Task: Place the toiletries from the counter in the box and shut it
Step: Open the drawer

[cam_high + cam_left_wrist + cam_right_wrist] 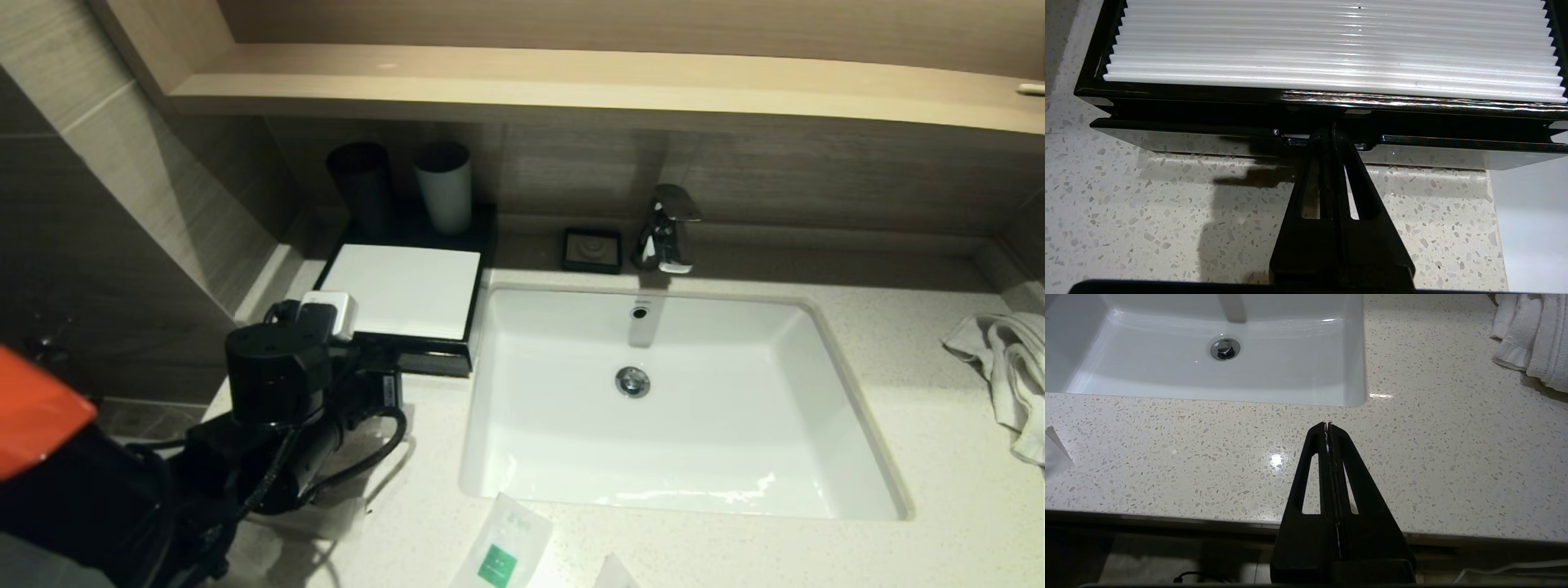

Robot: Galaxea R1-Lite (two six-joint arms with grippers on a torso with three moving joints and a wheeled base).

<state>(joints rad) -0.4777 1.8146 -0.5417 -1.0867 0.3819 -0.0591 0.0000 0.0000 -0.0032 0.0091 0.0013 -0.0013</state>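
The box (400,290), low, black and rectangular with a ribbed white top panel, sits at the bench's (898,384) back left corner, its long side running along the basin's (678,408) left rim and its glossy drawer front (1167,139) facing the front edge. The left hand (1331,132), fingers pressed together, has its tips at the middle of that drawer front. A flat translucent packet (506,547) with a green square label lies at the front edge, beside speckled open stone. The right hand (1327,425), fingers together, hangs over the front edge, right of the basin.
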